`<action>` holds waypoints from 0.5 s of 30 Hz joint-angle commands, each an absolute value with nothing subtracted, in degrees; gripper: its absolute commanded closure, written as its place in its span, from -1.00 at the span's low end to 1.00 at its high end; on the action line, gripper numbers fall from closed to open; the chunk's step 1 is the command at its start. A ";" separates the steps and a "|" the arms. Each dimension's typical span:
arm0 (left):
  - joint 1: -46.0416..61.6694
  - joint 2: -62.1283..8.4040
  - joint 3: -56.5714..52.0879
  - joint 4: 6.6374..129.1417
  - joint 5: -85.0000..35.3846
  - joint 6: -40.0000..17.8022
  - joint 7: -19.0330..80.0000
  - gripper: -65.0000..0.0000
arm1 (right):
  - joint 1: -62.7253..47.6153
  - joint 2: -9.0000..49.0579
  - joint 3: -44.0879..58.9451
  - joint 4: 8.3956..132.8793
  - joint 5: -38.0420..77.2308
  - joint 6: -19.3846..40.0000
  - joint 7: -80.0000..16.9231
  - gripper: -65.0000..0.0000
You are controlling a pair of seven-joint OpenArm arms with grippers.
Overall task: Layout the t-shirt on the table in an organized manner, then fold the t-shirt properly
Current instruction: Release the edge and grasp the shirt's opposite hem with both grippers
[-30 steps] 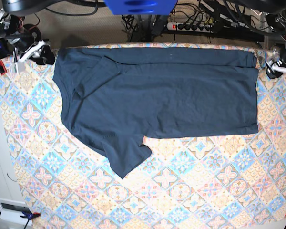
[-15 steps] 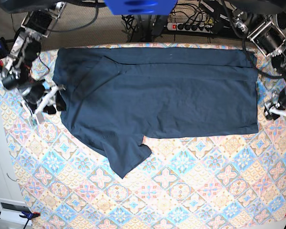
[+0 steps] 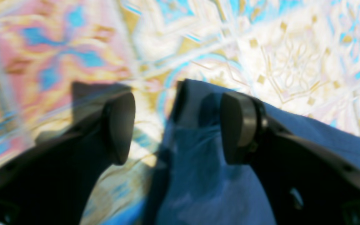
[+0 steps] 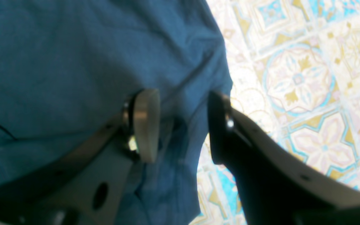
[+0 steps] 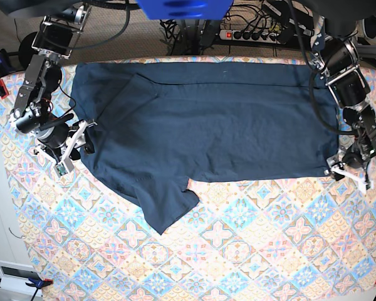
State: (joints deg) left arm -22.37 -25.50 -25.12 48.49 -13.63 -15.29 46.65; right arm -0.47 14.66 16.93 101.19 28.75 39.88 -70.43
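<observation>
The navy t-shirt (image 5: 213, 119) lies spread flat across the back half of the table (image 5: 250, 251), with one sleeve pointing toward the front. My left gripper (image 5: 340, 168) is at the shirt's front right corner. In the left wrist view it (image 3: 178, 125) is open, with the shirt's corner (image 3: 198, 150) between the fingers. My right gripper (image 5: 81, 145) is at the shirt's left edge. In the right wrist view it (image 4: 181, 125) is open and straddles the fabric edge (image 4: 180, 93), one finger over the cloth, the other over the tablecloth (image 4: 308, 93).
A power strip (image 5: 250, 34) and cables lie behind the table's back edge. A blue mount (image 5: 185, 7) hangs at the top centre. A white box (image 5: 15, 276) sits off the table's front left corner. Patterned cloth fills the front half.
Both arms have come forward from the table's back corners. The right gripper now sits at the shirt's left edge, the left gripper at its front right corner.
</observation>
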 commanded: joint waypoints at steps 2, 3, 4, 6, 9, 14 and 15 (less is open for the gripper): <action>-25.27 -26.24 -23.08 46.46 -14.02 -15.52 44.18 -0.28 | 0.57 15.52 17.19 102.02 29.76 40.00 -68.97 0.24; -25.89 -26.15 -21.76 44.70 -14.11 -15.52 43.21 -0.28 | 0.57 15.52 17.19 102.02 29.76 40.00 -68.97 0.24; -26.59 -25.63 -20.62 42.77 -14.02 -15.52 42.59 -0.28 | 0.57 15.52 17.19 102.02 29.76 40.00 -68.79 0.24; -27.91 -24.92 -18.24 39.96 -14.02 -15.52 42.07 -0.26 | 0.57 15.52 17.19 101.76 29.67 40.00 -68.26 0.24; -27.82 -24.66 -16.48 40.84 -14.55 -15.60 43.56 0.21 | 0.57 15.52 17.36 98.86 29.58 40.00 -68.18 0.24; -25.27 -23.69 -16.40 48.22 -14.64 -15.60 45.41 1.00 | 4.70 15.87 16.66 92.00 29.58 40.00 -65.89 0.24; -24.31 -23.69 -16.40 50.24 -14.64 -15.60 46.20 1.00 | 6.55 15.87 15.69 90.95 29.58 40.00 -65.54 0.24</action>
